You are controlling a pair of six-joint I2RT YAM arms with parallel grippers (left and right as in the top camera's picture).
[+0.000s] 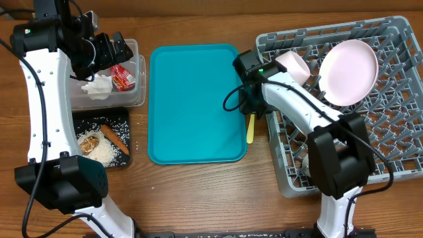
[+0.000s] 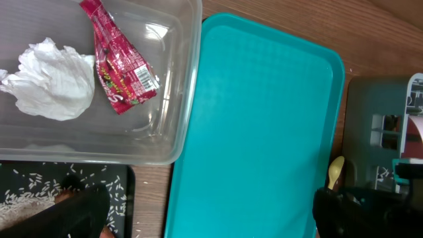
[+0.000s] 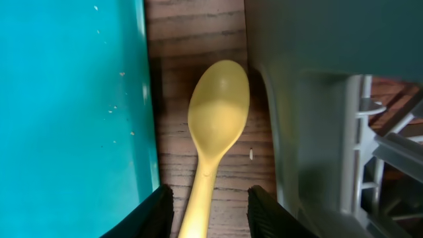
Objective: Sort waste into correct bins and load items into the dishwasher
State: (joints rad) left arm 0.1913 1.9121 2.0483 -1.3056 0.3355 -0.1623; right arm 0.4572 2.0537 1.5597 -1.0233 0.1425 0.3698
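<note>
1. My right gripper (image 3: 208, 205) is narrow, its fingers astride the pale yellow spoon (image 3: 218, 112) handle without touching it.
2. The spoon lies on the tabletop between the teal tray (image 3: 66, 99) and the dish rack (image 3: 310, 132).
3. My left gripper (image 1: 109, 49) hangs wide over the clear tub (image 1: 141, 82).

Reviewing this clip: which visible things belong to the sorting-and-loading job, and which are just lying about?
Job: crumpled napkin and red wrapper in the clear tub; rice, brown lump and orange-brown stick in the black tray; yellow spoon on the wooden table; plate and cup in the grey rack.
Lying about: teal tray; the wooden table itself.
</note>
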